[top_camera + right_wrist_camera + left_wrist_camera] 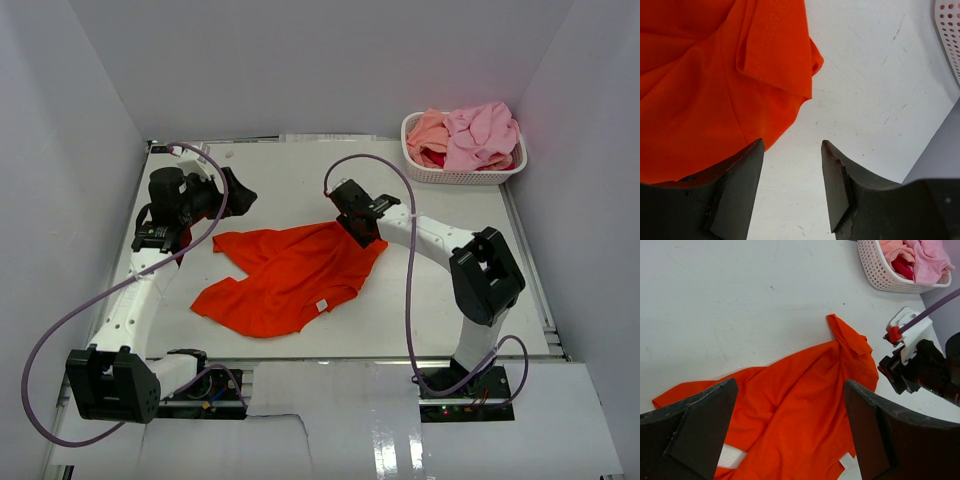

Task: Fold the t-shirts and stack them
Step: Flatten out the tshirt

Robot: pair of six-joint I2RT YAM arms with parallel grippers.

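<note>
The orange-red t-shirt is spread crumpled and unfolded on the table, well apart from the white basket (the pink, peach and dark red shirts are heaped inside that basket). The right gripper is moving at the shirt edge nearest the basket, jaws parted, bare table seen between them, nothing pinched. The left gripper is held over the side of the shirt farthest from the basket, jaws spread wide, nothing gripped.
</note>
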